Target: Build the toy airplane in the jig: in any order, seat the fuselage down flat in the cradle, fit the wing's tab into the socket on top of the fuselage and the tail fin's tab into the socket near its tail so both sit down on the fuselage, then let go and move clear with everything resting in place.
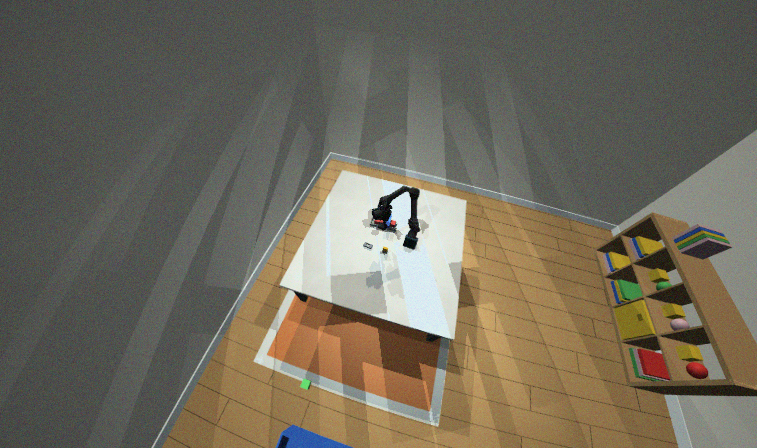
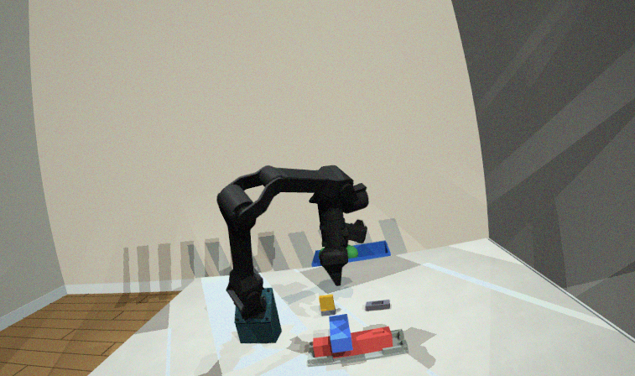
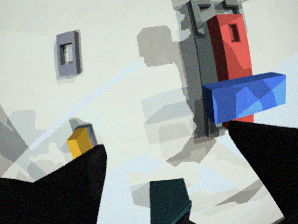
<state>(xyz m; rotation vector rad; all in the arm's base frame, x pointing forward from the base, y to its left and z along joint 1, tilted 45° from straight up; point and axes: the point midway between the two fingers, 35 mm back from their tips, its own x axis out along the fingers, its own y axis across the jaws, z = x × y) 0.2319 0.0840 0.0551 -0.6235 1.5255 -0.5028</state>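
The red fuselage (image 2: 371, 342) (image 3: 232, 55) lies in the grey cradle (image 2: 397, 347) (image 3: 203, 60). The blue wing (image 2: 340, 333) (image 3: 247, 97) lies crosswise on top of the fuselage; its tab is hidden. The socket near the tail shows as an empty slot. The yellow tail fin (image 2: 326, 302) (image 3: 79, 144) (image 1: 385, 249) stands in a small grey holder beside the cradle. My gripper (image 2: 337, 283) (image 3: 169, 140) is open and empty, above the table and away from the wing. In the wrist view one fingertip overlaps the view of the tail fin's holder.
A grey slotted block (image 1: 368, 245) (image 2: 377, 305) (image 3: 68, 53) lies on the table beyond the cradle, near the tail fin. The arm's dark teal base (image 2: 258, 326) (image 3: 169, 200) stands beside the cradle. A blue tray (image 2: 373, 251) with a green ball shows in the background.
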